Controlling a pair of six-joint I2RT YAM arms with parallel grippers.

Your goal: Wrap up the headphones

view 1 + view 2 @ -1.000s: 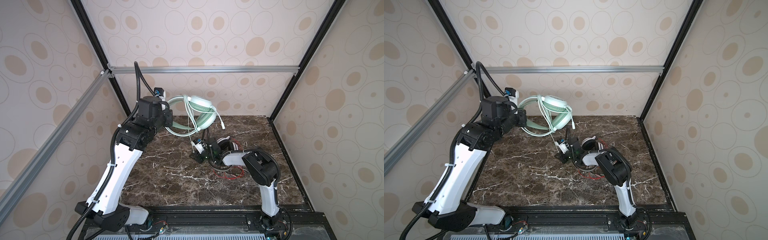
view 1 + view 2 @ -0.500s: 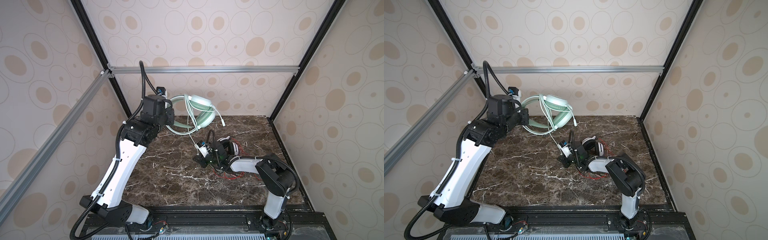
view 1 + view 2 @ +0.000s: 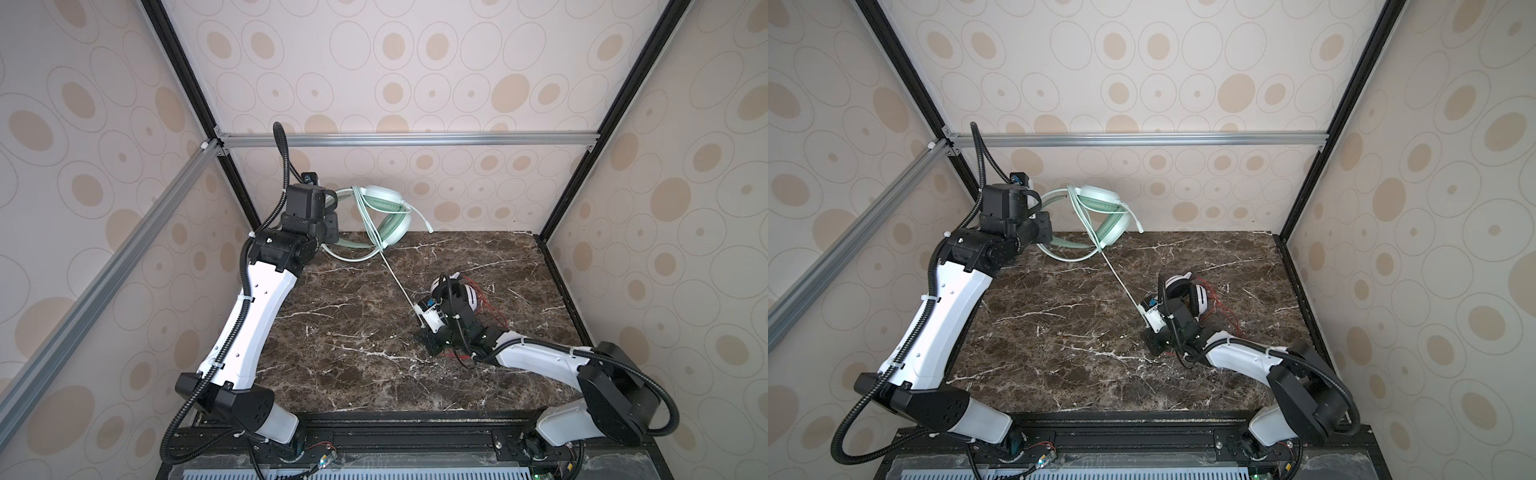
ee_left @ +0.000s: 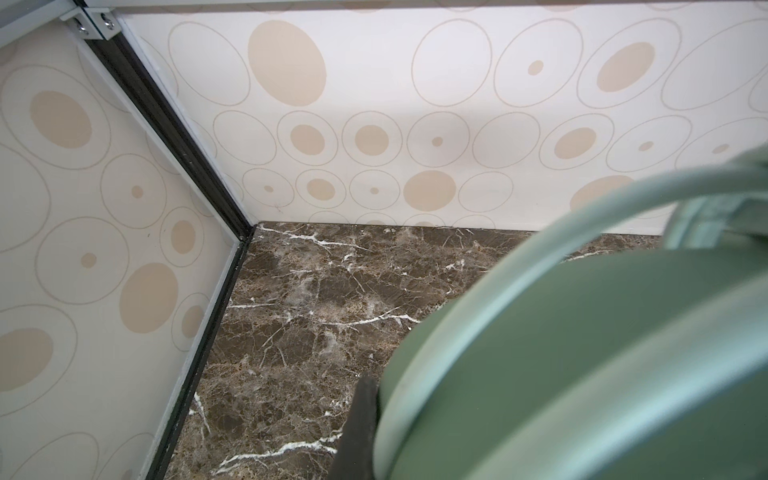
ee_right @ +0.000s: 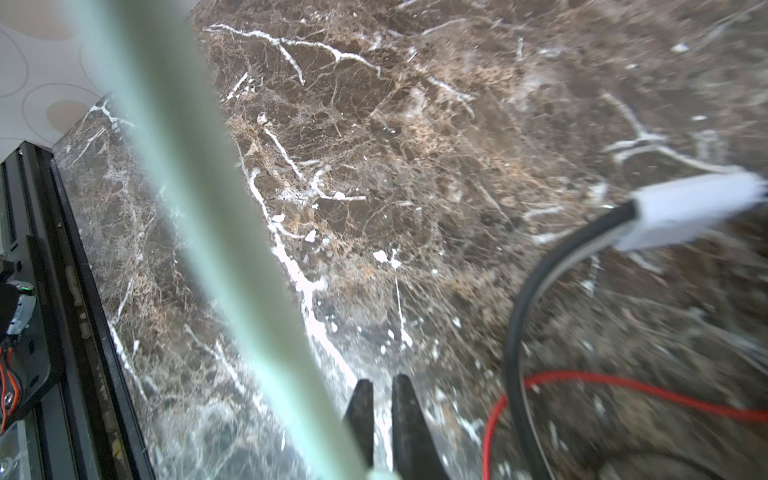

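The mint-green headphones (image 3: 386, 208) (image 3: 1104, 203) hang raised at the back left, near the wall. My left gripper (image 3: 331, 226) is shut on their headband (image 4: 582, 353); one dark finger (image 4: 357, 428) shows beside it. Their pale green cable (image 3: 395, 278) (image 3: 1119, 282) runs taut down to my right gripper (image 3: 433, 348) (image 3: 1156, 347) (image 5: 380, 382), low over the table right of centre. Its jaws are shut on that cable (image 5: 199, 208). The white-and-black headphones (image 3: 469, 295) (image 3: 1196, 297) lie just behind the right gripper, their red cable (image 3: 492, 309) (image 5: 623, 386) loose on the marble.
The brown marble table (image 3: 340, 332) is boxed in by patterned walls and black corner posts (image 3: 232, 195). An aluminium rail (image 3: 395, 139) crosses the back above the green headphones. A black rail (image 3: 395, 432) runs along the table's front edge. The green cable's plug (image 3: 430, 228) dangles at the back.
My right gripper has drawn back toward the front right with the green cable, pulling it straight and taut. The left arm has lowered the green headphones slightly and shifted left.
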